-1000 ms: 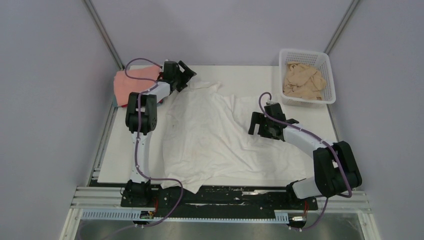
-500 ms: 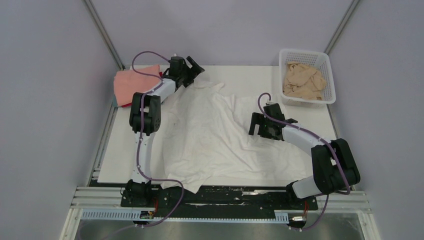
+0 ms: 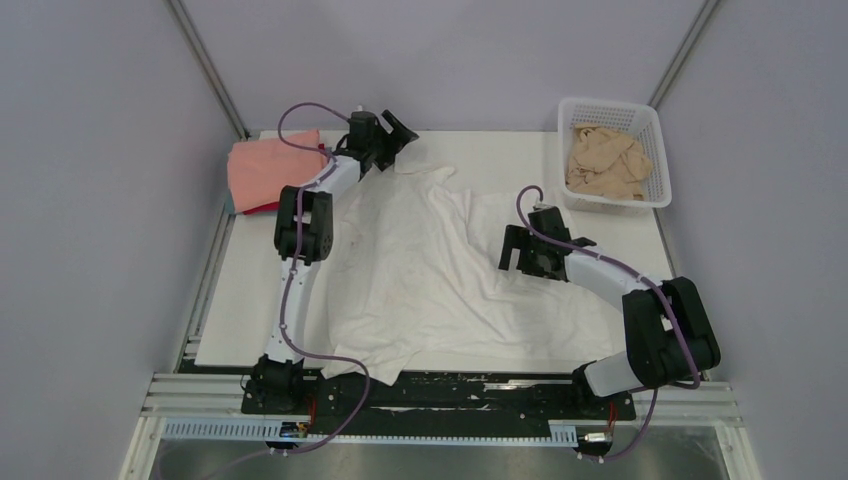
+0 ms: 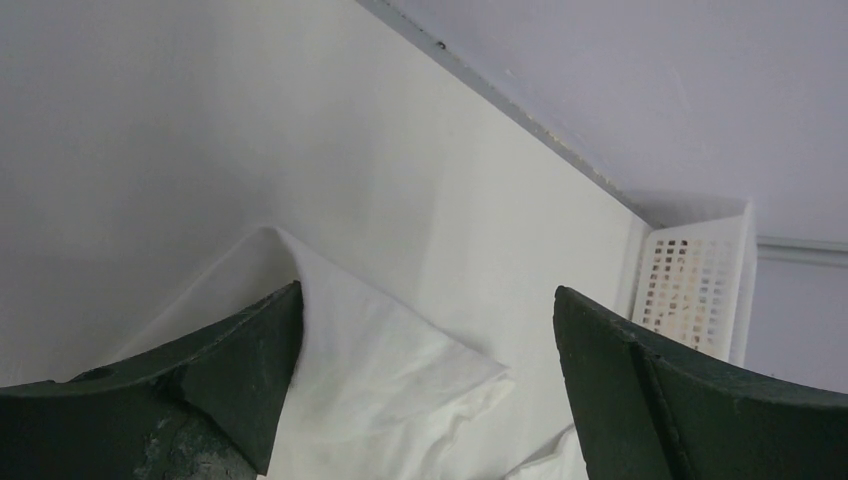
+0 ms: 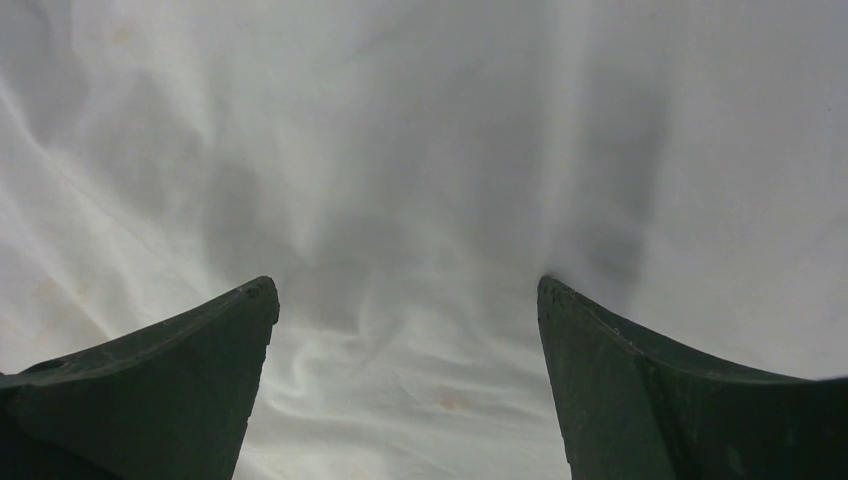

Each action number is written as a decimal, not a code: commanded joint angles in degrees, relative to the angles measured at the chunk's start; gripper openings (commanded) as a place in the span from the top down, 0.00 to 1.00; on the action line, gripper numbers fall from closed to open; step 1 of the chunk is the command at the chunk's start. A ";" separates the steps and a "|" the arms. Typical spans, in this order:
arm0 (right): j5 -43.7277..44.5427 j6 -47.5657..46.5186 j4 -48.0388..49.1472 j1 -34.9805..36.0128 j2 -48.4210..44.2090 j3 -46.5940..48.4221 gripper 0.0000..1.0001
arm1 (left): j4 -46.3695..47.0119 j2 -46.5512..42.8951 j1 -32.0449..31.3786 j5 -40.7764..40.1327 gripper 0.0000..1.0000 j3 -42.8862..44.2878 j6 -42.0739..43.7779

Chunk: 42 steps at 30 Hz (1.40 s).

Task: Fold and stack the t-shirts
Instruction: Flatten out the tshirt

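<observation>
A large wrinkled white t-shirt [image 3: 420,270] lies spread over the middle of the table. My left gripper [image 3: 395,135] is open at the shirt's far left corner; the left wrist view shows a white cloth corner [image 4: 380,370] between its jaws, not gripped. My right gripper [image 3: 512,250] is open and hovers over the shirt's right part, with wrinkled white cloth [image 5: 400,330] between its fingers. A folded salmon-pink t-shirt [image 3: 265,170] lies on a red one at the far left. A beige-tan t-shirt [image 3: 605,160] sits crumpled in the basket.
A white plastic lattice basket [image 3: 652,125] stands at the far right corner; it also shows in the left wrist view [image 4: 695,290]. Grey walls close in the table on three sides. The shirt's hem hangs near the table's front edge [image 3: 450,372].
My left gripper has moved to the right along the far edge, from beside the pink stack to the white shirt's far corner. The right arm has barely moved.
</observation>
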 commanded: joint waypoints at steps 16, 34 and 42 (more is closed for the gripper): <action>0.65 0.25 2.18 -0.69 0.40 -0.60 0.00 | -6.64 -11.60 -2.35 1.73 0.00 -12.73 12.31; 1.31 0.51 1.95 -0.76 1.73 0.19 0.00 | -8.54 -8.35 -1.03 -0.33 0.84 -1.84 4.37; 1.88 0.77 1.43 -0.76 0.64 -0.41 0.00 | -4.61 6.60 2.47 3.86 0.00 21.07 -24.88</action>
